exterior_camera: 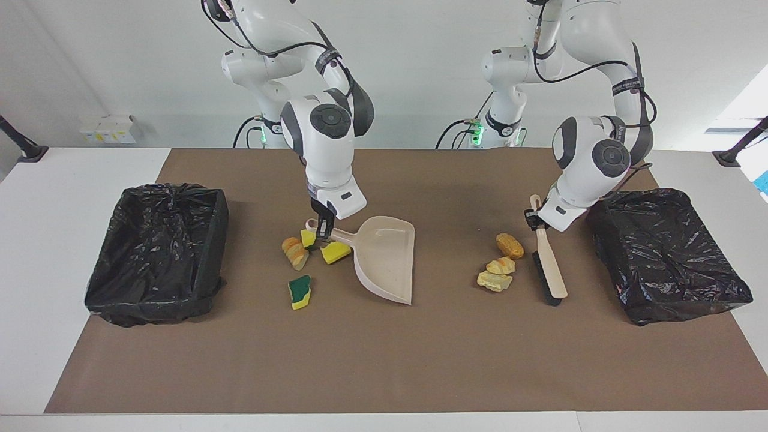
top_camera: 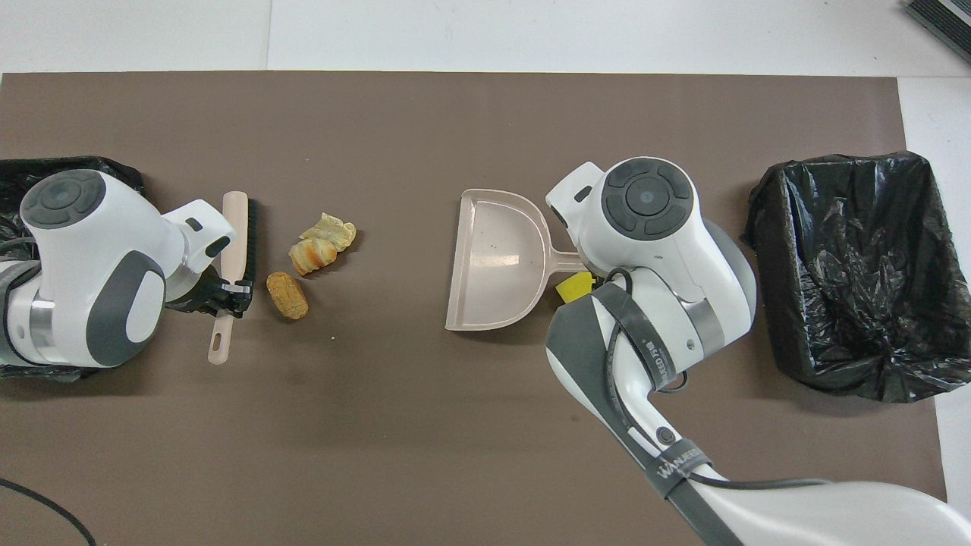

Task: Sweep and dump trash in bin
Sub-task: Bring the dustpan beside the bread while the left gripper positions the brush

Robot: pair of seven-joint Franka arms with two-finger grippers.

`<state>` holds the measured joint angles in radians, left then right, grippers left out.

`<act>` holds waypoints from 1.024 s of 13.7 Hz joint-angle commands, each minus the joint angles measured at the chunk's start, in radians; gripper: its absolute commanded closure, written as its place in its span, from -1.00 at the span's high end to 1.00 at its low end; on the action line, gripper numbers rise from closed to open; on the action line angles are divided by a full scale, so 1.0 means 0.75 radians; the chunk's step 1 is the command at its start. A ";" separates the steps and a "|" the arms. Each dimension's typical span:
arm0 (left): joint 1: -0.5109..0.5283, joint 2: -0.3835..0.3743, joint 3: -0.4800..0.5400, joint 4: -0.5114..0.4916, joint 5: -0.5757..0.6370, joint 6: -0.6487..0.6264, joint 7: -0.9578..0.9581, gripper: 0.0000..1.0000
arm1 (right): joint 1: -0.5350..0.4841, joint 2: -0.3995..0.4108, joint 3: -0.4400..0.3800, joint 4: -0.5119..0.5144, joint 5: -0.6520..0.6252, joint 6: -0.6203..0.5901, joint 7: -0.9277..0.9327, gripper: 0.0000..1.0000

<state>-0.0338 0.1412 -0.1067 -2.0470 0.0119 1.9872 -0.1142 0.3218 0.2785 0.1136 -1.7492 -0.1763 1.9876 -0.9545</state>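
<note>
I hold dustpan (exterior_camera: 384,255) handle clamped in right gripper (exterior_camera: 324,227), brush (exterior_camera: 549,264) clamped in left gripper (exterior_camera: 533,219); pan, frame centre, may knock sponge chunks (exterior_camera: 334,252) away.

I'm looking at a white table (exterior_camera: 54,180) with a brown mat (exterior_camera: 384,360) over it. On the mat sit two black-lined bins (exterior_camera: 157,252) (exterior_camera: 669,252), bread pieces (exterior_camera: 501,264) and sponge chunks (exterior_camera: 299,291) between them.
</note>
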 commanded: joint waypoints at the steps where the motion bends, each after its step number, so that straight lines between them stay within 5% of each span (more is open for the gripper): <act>1: -0.025 -0.063 0.015 -0.085 -0.038 0.026 0.019 -1.00 | 0.002 0.015 0.010 -0.016 0.018 0.062 -0.059 -1.00; 8: -0.168 -0.110 0.013 -0.165 -0.177 0.112 0.005 -1.00 | 0.013 0.085 0.010 -0.016 0.033 0.142 -0.192 -1.00; 14: -0.474 -0.121 0.015 -0.163 -0.431 0.201 -0.107 -1.00 | 0.031 0.089 0.010 -0.016 0.030 0.158 -0.173 -1.00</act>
<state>-0.3058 0.0886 -0.1126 -2.1338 -0.2586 2.0813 -0.1590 0.3365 0.3374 0.1165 -1.7554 -0.1704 2.0855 -1.0559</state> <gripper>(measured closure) 0.740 0.683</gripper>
